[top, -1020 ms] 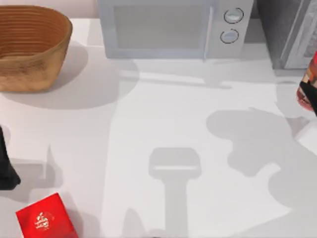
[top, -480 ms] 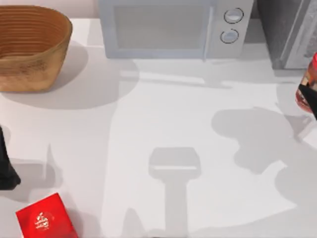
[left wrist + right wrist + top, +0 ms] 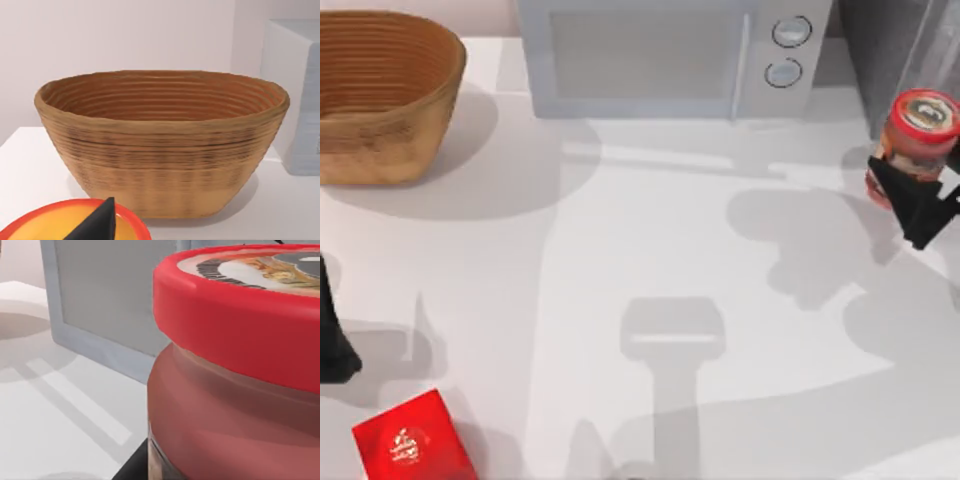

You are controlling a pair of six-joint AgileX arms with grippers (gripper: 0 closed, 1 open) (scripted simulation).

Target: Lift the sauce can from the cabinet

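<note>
The sauce can (image 3: pixel 918 128) is a small red-orange cylinder with a red-rimmed top and a dark label. It hangs at the far right of the top view, just in front of the dark grey cabinet (image 3: pixel 893 60), with its shadow on the table below. My right gripper (image 3: pixel 916 192) is shut on the can, black fingers on either side of its lower body. The right wrist view shows the can (image 3: pixel 235 395) very close up. My left gripper (image 3: pixel 332 335) is parked at the left edge of the table.
A white microwave (image 3: pixel 665 55) with two round knobs stands at the back centre, left of the cabinet. A wicker basket (image 3: pixel 382 95) sits at the back left and also appears in the left wrist view (image 3: pixel 160 145). A red square box (image 3: pixel 412 440) lies at the front left.
My right gripper has carried the sauce can leftward, away from the right edge and further into view. Its shadow on the table shifted left. The left arm has not moved.
</note>
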